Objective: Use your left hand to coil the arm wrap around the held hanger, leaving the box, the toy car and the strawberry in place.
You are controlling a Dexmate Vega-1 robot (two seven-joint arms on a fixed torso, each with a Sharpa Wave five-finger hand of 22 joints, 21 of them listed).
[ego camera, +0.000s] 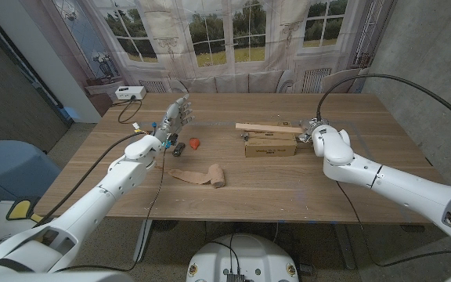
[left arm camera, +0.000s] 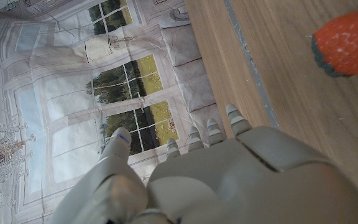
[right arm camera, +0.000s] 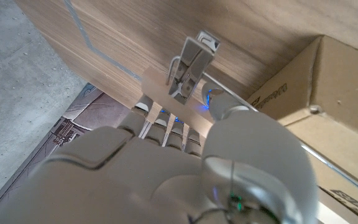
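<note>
Right hand (ego camera: 319, 138) fingers clamped on hanger (ego camera: 268, 128), left hand (ego camera: 175, 119) fingers apart

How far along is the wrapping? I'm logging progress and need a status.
Done: the right hand holds the wooden hanger above the box. In hand: the left hand is raised, open, near the toy car and strawberry. Left: the arm wrap lies untouched on the table, nothing coiled around the hanger yet.

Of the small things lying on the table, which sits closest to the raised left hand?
The toy car, dark and lying just below the left hand. The strawberry is slightly further toward the middle, and the arm wrap lies nearer the robot.
</note>
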